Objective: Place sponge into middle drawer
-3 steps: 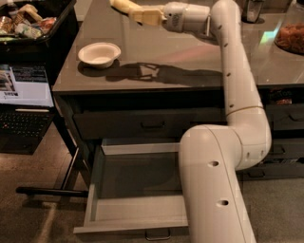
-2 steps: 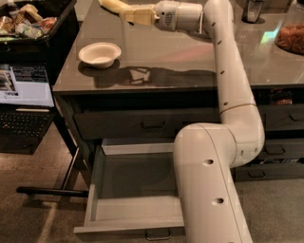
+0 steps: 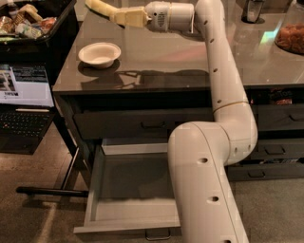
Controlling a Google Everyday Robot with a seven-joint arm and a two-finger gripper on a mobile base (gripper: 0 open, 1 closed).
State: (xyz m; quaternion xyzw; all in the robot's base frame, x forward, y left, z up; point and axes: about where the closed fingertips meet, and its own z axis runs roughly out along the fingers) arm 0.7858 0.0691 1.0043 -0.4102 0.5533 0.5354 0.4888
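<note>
My gripper (image 3: 96,6) reaches out over the far left part of the dark countertop (image 3: 180,57), beyond the white bowl (image 3: 99,53), with its tip at the top edge of the view. The pale yellow sponge is held in my gripper; it sticks out to the left of the fingers. The middle drawer (image 3: 95,185) is pulled open below the counter. Its light grey inside looks empty, and its small metal handle (image 3: 159,234) is at the front. My arm (image 3: 209,180) covers the drawer's right part.
A shut shallower drawer (image 3: 142,124) sits above the open one. A laptop (image 3: 21,95) and a bin of snack packets (image 3: 23,21) stand at the left. A black stand bar (image 3: 50,191) lies on the floor. More drawers (image 3: 275,152) are at the right.
My gripper has moved left across the countertop, toward the far left corner beyond the bowl. The drawer and bowl have not moved.
</note>
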